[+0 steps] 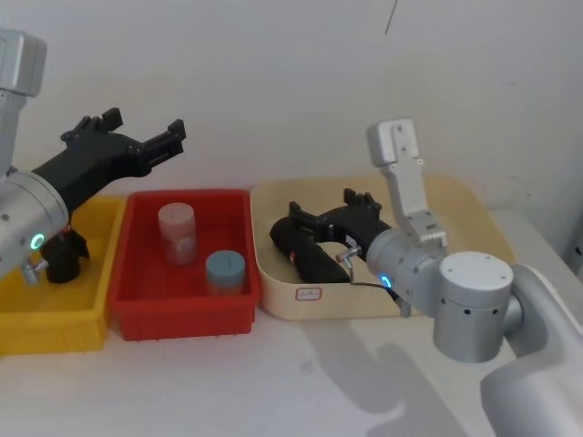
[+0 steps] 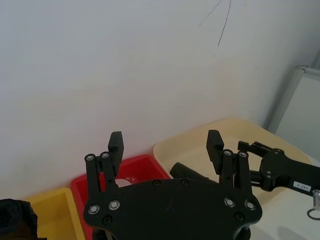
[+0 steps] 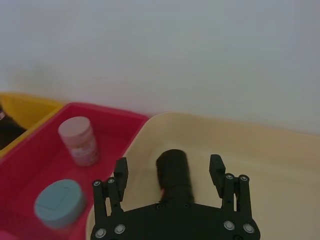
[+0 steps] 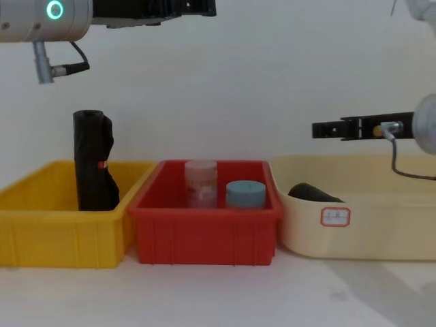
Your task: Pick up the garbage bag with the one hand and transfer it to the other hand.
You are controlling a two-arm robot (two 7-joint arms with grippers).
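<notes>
1. On the tabletop (image 4: 218,300), three bins are sitting side by side: a cream bin (image 4: 388,228) on my right, a yellow bin (image 4: 54,235) on my left, and a red bin (image 4: 204,235) between them.
2. My left gripper (image 1: 146,125) is hanging high over the yellow and red bins, with its fingers spread apart and gripping nothing.
3. My right gripper (image 1: 325,205) is hovering above the cream bin, clear of its rim, and its fingers are spread apart and empty too.
4. The garbage bag (image 4: 88,157) is standing upright in the yellow bin. It is rising well above the rim, far below my left gripper and apart from both grippers.
5. A second black roll (image 3: 172,170) is lying on its side in the cream bin, under my right gripper but not touching the fingers.
6. A pale pink jar (image 1: 178,232) and a shorter blue-lidded jar (image 1: 225,270) are standing near each other in the red bin.
</notes>
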